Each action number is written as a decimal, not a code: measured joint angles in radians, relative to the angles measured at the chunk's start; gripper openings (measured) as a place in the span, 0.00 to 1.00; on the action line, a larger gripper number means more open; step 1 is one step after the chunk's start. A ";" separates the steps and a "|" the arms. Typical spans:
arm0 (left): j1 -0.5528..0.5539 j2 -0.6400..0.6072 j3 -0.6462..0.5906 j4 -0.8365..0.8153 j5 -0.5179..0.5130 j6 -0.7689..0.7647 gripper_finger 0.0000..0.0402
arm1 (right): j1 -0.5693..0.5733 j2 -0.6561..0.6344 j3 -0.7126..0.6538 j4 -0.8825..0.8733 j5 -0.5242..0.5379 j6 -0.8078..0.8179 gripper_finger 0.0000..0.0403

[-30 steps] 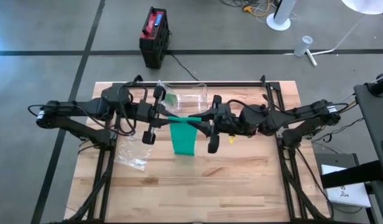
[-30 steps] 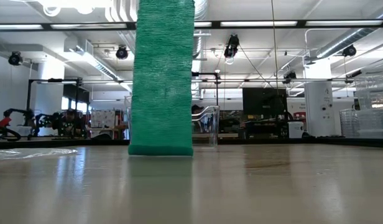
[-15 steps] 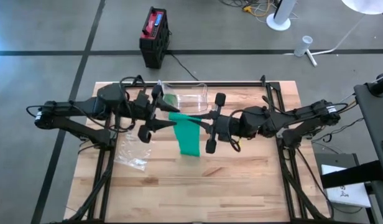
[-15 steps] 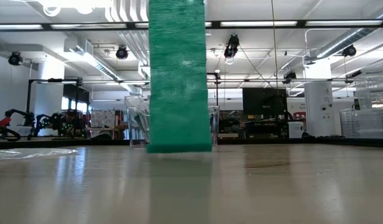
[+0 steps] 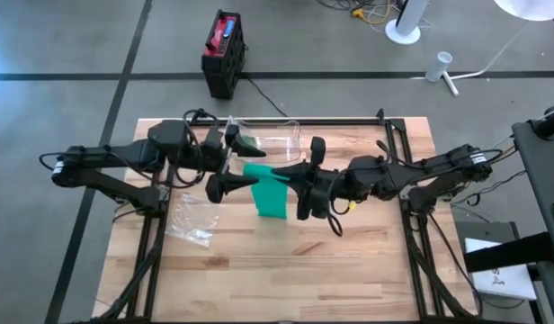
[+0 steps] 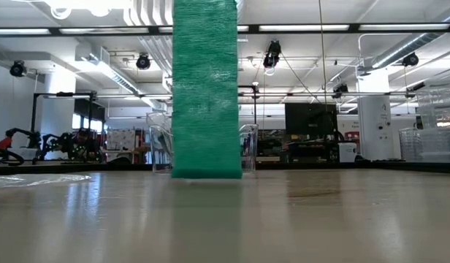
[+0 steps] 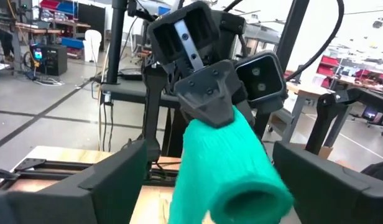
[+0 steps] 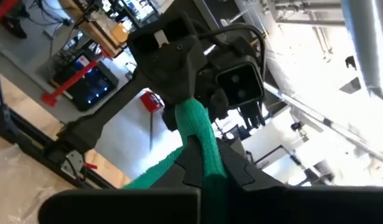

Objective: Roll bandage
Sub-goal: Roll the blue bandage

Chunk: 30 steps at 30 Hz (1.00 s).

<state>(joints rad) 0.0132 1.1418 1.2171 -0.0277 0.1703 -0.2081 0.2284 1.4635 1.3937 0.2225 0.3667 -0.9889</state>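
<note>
High: green bandage [image 5: 269,196] mid-surface [image 5: 349,270], twisted strip clamped in right tool [image 5: 306,178]; left tool [image 5: 225,166] spread wide beside it. Clear container [image 5: 275,141] behind, crumpled plastic bag [image 5: 192,219] near left arm.
Low: bandage strip hangs, blocking container.
Left wrist: roll between open fingers [image 7: 110,180].

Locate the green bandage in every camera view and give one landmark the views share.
High view: green bandage at table centre, between both grippers, hanging down.
Low view: wide green strip left of centre, reaching the tabletop.
Left wrist view: rolled end in the foreground centre.
Right wrist view: twisted strip running through the centre.
Shared landmark: clear plastic container behind the bandage, also in the low view.
</note>
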 joint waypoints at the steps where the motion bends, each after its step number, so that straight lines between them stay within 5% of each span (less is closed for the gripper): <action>1: 0.000 0.004 0.000 -0.001 0.000 -0.002 0.82 | 0.000 0.001 0.000 0.000 0.000 -0.010 0.01; 8: 0.000 0.010 0.000 -0.001 0.005 -0.014 0.61 | 0.000 0.007 0.000 0.000 0.000 -0.030 0.01; 17: -0.001 0.010 0.000 -0.002 0.031 0.085 0.06 | 0.000 0.006 0.000 -0.002 -0.004 0.219 0.16; 30: 0.000 0.007 0.000 -0.012 0.024 0.392 0.03 | -0.075 -0.033 0.000 -0.098 -0.085 0.961 0.51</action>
<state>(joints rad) 0.0135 1.1484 1.2171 -0.0402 0.1940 0.1839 0.1530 1.4303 1.3937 0.1243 0.2821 -0.0282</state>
